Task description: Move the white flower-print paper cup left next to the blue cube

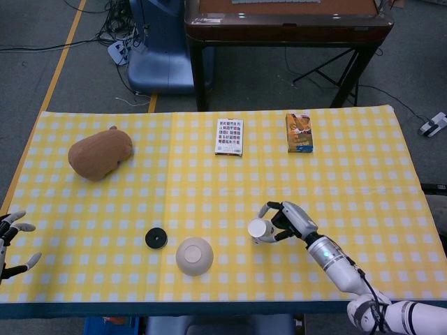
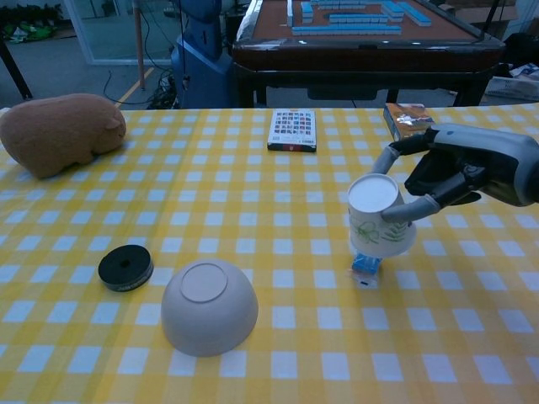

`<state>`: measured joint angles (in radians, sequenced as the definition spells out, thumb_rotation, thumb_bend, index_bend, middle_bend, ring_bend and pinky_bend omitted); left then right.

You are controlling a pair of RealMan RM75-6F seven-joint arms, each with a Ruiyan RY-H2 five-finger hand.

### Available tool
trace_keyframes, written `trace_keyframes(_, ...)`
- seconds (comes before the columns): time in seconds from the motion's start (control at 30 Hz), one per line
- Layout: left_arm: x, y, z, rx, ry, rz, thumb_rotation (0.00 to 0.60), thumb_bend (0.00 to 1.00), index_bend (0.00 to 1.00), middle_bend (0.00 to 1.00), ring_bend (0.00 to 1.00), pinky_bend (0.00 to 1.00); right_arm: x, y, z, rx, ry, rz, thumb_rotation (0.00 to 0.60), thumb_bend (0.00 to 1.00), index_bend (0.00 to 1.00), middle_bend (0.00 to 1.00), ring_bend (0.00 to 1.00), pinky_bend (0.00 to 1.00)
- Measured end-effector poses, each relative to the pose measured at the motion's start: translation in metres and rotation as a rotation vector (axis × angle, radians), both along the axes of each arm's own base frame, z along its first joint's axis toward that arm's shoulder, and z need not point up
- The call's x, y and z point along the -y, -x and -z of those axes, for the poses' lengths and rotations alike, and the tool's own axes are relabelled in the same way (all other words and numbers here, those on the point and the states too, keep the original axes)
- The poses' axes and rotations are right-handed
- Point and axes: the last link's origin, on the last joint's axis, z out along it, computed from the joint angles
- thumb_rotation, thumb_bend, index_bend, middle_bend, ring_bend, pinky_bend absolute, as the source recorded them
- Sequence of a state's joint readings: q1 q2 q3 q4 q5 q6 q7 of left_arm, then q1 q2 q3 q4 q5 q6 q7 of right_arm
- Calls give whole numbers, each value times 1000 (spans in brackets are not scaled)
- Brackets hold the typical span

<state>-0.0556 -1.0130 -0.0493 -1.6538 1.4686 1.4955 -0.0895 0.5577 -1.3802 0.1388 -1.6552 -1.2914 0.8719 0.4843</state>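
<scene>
My right hand (image 1: 290,220) (image 2: 450,168) grips the white flower-print paper cup (image 1: 260,229) (image 2: 376,217), which is upside down with its base facing up. The cup hangs just above the blue cube (image 2: 365,267) and hides most of it in the head view. In the chest view the cube shows under the cup's lower rim, on the yellow checked table (image 2: 253,194). My left hand (image 1: 10,241) is open at the table's front left edge, far from both, and shows only in the head view.
An upturned beige bowl (image 1: 194,255) (image 2: 209,306) and a black disc (image 1: 156,238) (image 2: 125,267) lie left of the cube. A brown plush (image 1: 100,152) sits far left. A card box (image 1: 229,136) and an orange box (image 1: 299,132) lie at the back.
</scene>
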Motion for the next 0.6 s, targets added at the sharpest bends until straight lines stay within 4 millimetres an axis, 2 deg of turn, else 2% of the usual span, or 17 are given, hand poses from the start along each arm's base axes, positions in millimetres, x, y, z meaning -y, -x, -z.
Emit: trace_keyframes(0.6,0,1,-2,5,-3,-2,600,210,454,194,143,463,4,19,27,118,-24,47,600,68,541,1000,1000,1000)
